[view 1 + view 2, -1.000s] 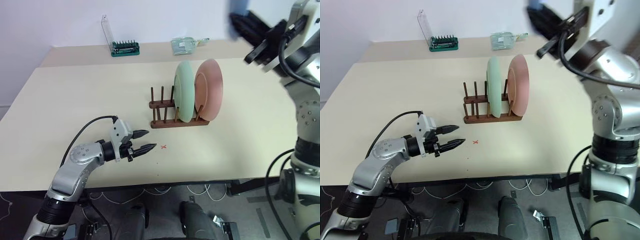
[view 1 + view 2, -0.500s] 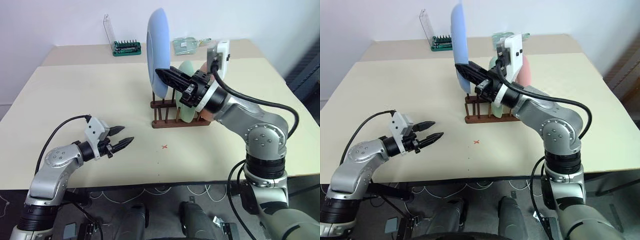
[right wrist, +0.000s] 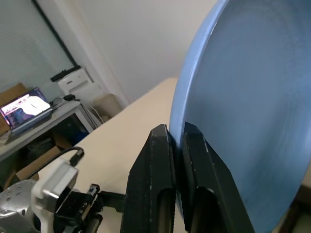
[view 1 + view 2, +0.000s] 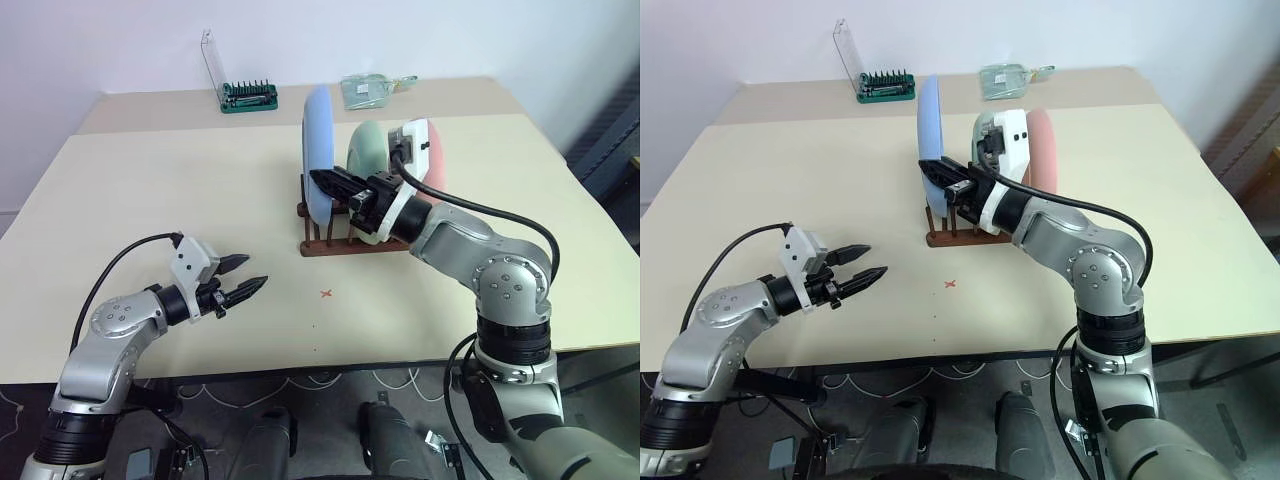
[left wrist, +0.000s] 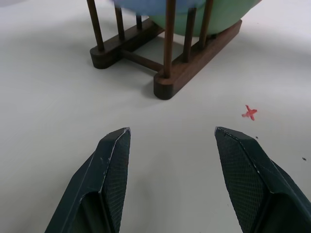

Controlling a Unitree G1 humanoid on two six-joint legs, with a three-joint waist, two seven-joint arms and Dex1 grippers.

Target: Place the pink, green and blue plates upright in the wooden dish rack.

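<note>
Left eye view shows a wide beige table (image 4: 150, 190) against a pale wall; a second table surface behind carries a green tray of tool bits (image 4: 250, 96) and a small clear packet (image 4: 372, 90). The wooden dish rack (image 4: 352, 240) stands near the middle, well away from every table edge, with much bare surface to its left and front. A small red cross mark (image 4: 325, 294) lies in front of it. The blue plate (image 4: 318, 170) stands on edge at the rack's left end, its faces turned left and right, its rim pinched by the clenched right gripper (image 4: 330, 184). Whether its lower edge sits between the pegs I cannot tell. The green plate (image 4: 368, 150) and pink plate (image 4: 437, 155) stand upright further right. The left gripper (image 4: 245, 276) hangs released, empty, above the table's front left.
</note>
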